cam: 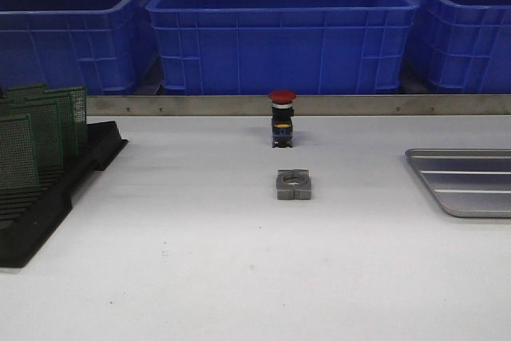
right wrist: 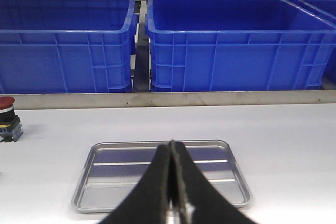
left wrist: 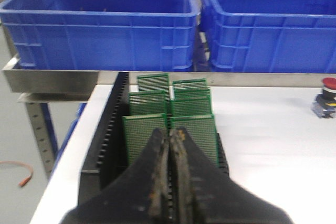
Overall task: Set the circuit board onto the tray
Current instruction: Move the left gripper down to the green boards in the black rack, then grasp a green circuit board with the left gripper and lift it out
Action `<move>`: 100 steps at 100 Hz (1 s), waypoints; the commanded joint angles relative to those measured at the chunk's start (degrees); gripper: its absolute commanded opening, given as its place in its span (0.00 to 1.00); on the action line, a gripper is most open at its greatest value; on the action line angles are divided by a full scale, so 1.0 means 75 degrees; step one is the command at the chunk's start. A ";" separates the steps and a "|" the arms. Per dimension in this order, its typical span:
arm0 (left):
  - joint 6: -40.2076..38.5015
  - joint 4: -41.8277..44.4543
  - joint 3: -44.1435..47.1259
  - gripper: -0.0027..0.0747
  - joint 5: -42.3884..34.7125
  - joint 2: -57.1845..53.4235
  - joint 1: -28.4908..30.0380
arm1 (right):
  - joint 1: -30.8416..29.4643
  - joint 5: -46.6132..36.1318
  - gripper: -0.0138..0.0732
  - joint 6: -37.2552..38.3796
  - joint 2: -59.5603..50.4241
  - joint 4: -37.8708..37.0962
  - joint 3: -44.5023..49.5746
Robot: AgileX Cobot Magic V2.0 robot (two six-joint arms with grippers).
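1. Silver metal tray [cam: 467,184] is lying flat on the white surface [cam: 200,261], at the front view's right edge and well apart from the black slotted rack [cam: 48,197]; its ribbed bottom is carrying nothing.
2. Green circuit boards [left wrist: 170,124] are standing upright in the rack's slots, in two columns, as the left wrist view is showing.
3. Taking the rack as landmark: a grey metal block [cam: 293,184] with a round bore is lying to the right of it, between rack and tray, touching neither.
4. A red-capped push button [cam: 282,119] is standing upright behind that block, farther from the rack's near end and close to the metal strip [cam: 319,105] edging the surface.
5. Blue plastic bins [cam: 279,29] are sitting in a row beyond the strip, behind the rack and everything else.
6. The left hand [left wrist: 170,145] is hovering just in front of the nearest boards in the rack, fingers pressed together, pinching nothing.
7. The right hand [right wrist: 173,156] is hovering level short of the tray's near rim, far to the right of the rack, fingers likewise pressed together and gripping nothing.
8. Neither hand is appearing in the front view.
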 commanded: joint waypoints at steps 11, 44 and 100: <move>-0.0065 -0.0051 -0.1769 0.01 0.0582 0.1872 0.0467 | -0.0028 -0.0575 0.03 -0.0004 -0.0186 -0.0071 -0.0097; 0.0689 -0.0145 -0.3961 0.49 0.1934 0.5132 0.0434 | -0.0028 -0.0575 0.03 -0.0004 -0.0186 -0.0071 -0.0097; 1.1515 -0.4111 -0.6720 0.57 0.4824 0.9445 0.0421 | -0.0028 -0.0575 0.03 -0.0004 -0.0186 -0.0071 -0.0097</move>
